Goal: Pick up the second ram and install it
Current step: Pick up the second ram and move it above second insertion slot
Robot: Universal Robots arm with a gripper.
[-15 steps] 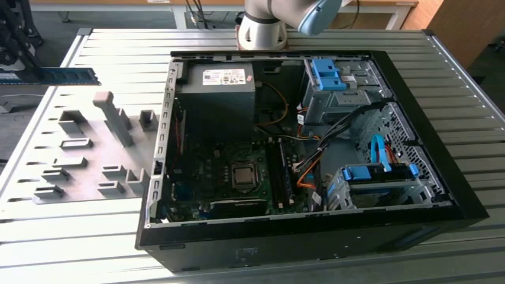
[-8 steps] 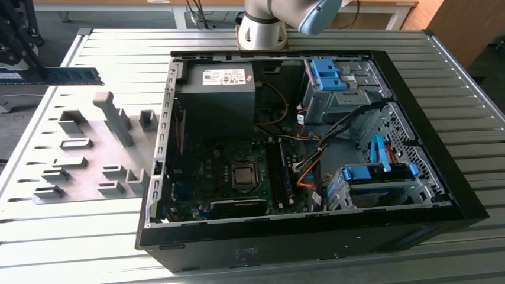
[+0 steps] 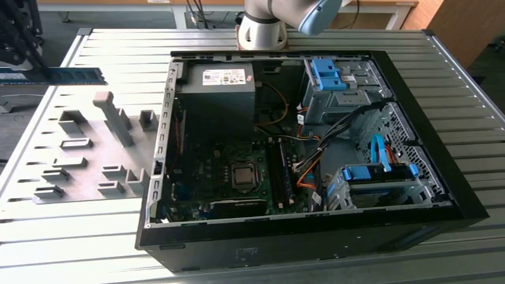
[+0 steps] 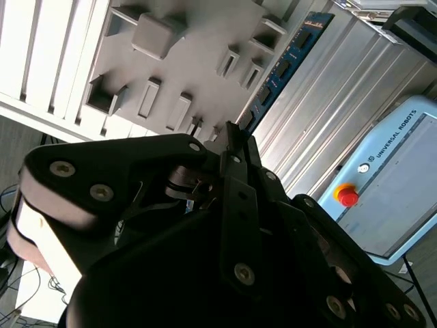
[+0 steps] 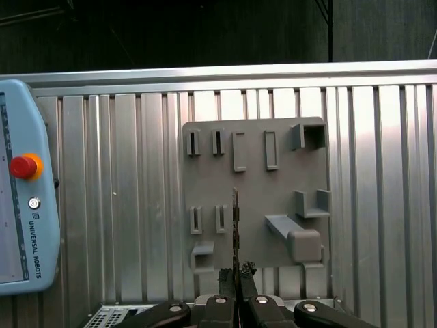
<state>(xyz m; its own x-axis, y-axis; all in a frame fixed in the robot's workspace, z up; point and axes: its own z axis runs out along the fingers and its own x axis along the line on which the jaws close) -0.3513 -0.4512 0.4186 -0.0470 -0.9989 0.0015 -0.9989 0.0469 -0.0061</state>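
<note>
Gripper (image 5: 236, 275) clamped on the second ram (image 5: 235, 219) — held over gray holder tray (image 5: 273, 198), beside open computer case (image 3: 162, 177)

I'm watching the end effector (image 4: 233, 133) showing as matte black link plates in the second wrist view, each carrying round silver screw heads (image 4: 63, 167). Far back from it, the arm's silver-grey joint (image 3: 263, 26) is wearing a pale blue cap (image 3: 317, 16).

Bright daylight, soft shadows, glare on table (image 5: 136, 171)
</note>
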